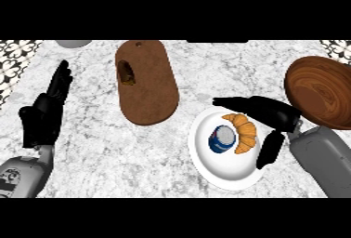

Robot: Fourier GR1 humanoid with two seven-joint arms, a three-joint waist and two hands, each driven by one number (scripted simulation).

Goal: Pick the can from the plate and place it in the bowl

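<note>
White plate [205, 160] holds one can [222, 138], one croissant [244, 132]; right hand [270, 114] spread around them, left hand [44, 114] straight-fingered

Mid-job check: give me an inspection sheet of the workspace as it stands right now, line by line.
Surface: grey-white marble counter.
Job's things: blue can upright on the white plate; wooden bowl at the right edge, nothing seen in it.
Clutter: croissant on the plate touching the can; wooden cutting board at the centre; part of a pale round object at the top edge.
Robot hands: right robot hand open, fingers and thumb around the plate's right side, not on the can; left robot hand open, resting at left, fingers up.
Cables: nothing seen.
Surroundings: patterned tile at the corners.
</note>
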